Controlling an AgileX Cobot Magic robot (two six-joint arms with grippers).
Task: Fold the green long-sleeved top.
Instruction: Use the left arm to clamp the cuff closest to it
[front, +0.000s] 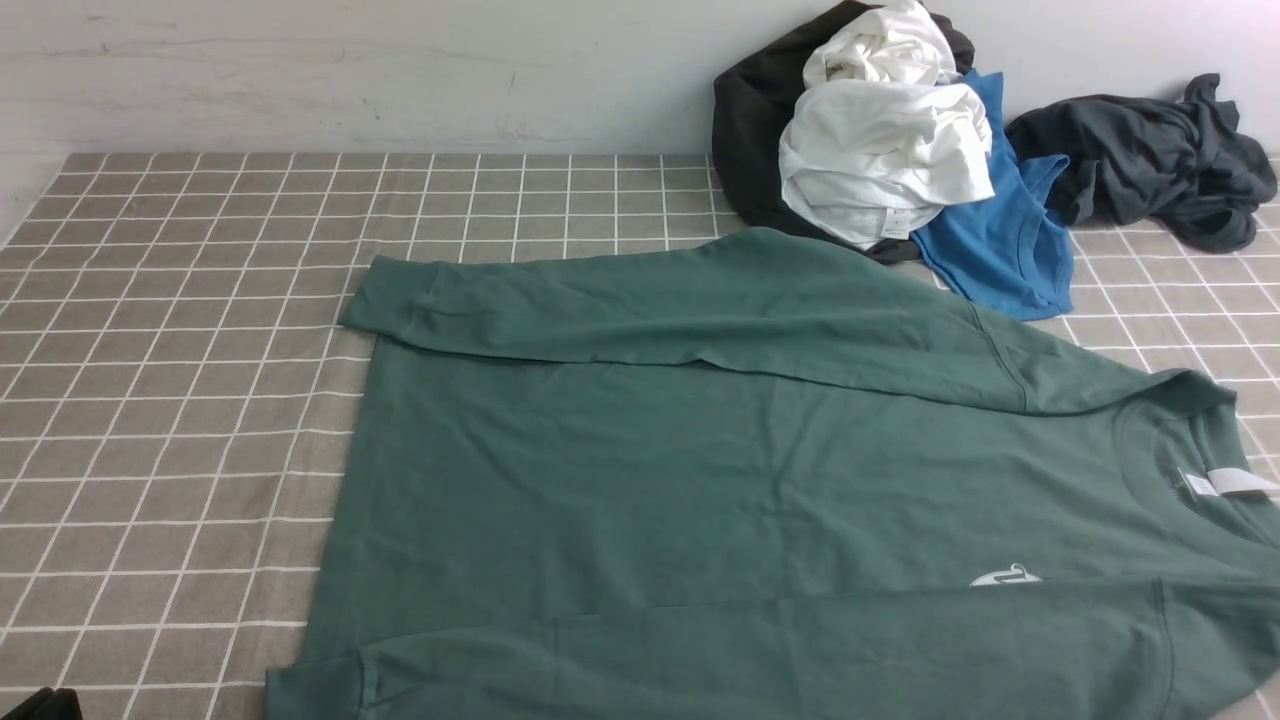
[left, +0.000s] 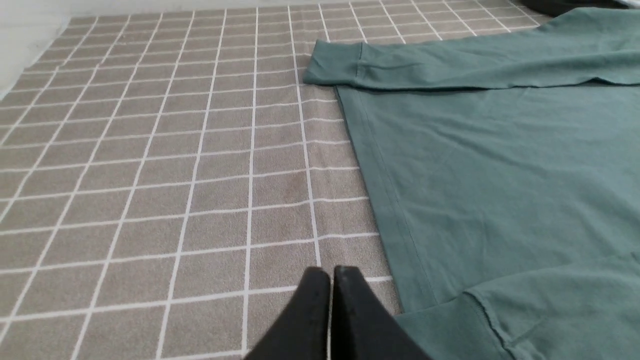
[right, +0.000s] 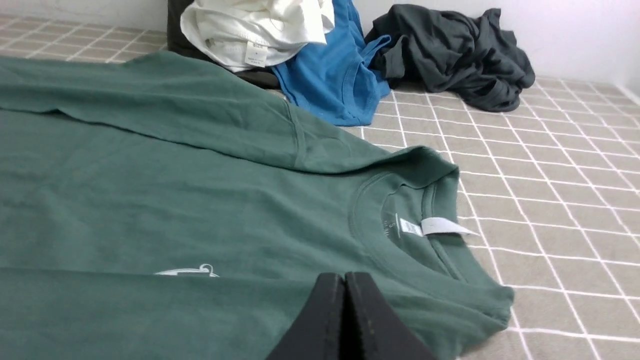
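Observation:
The green long-sleeved top (front: 720, 470) lies flat and sideways on the checked cloth, hem to the left and collar to the right. Both sleeves are folded across the body; the far cuff (left: 332, 62) reaches past the hem. The white neck label (right: 442, 227) and the chest logo (right: 185, 272) show. My left gripper (left: 331, 272) is shut and empty over bare cloth, just beside the hem's near corner and the near cuff (left: 450, 325). My right gripper (right: 344, 277) is shut and empty above the near sleeve, close to the collar.
A heap of clothes sits at the back right against the wall: a white garment (front: 880, 150) on a black one (front: 750, 120), a bright blue T-shirt (front: 1000, 240) touching the top's far shoulder, and a charcoal-grey garment (front: 1150, 160). The checked cloth (front: 170, 400) stretches left.

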